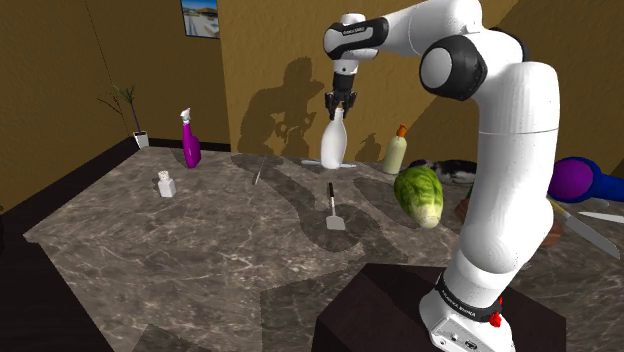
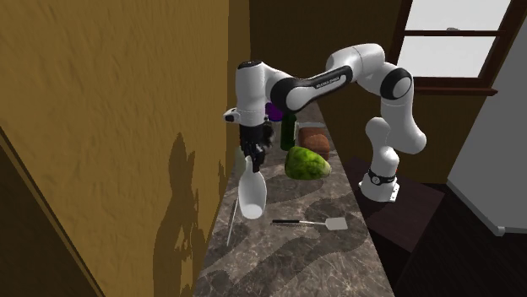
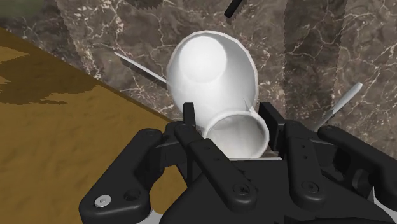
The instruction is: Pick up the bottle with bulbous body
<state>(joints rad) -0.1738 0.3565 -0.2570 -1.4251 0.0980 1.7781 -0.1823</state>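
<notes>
At the wall end of the marble counter: gripper clamped on white bottle.
Both fingers clasp the neck; the bulbous body hangs below them.

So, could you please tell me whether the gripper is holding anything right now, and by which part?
Yes. The gripper is shut on the white bulbous bottle, with its fingers clasping the narrow neck just below the open mouth.

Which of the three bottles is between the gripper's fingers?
The white bottle with the bulbous body; the gripper clasps its neck. The purple spray bottle and the orange-capped bottle stand apart.
</notes>
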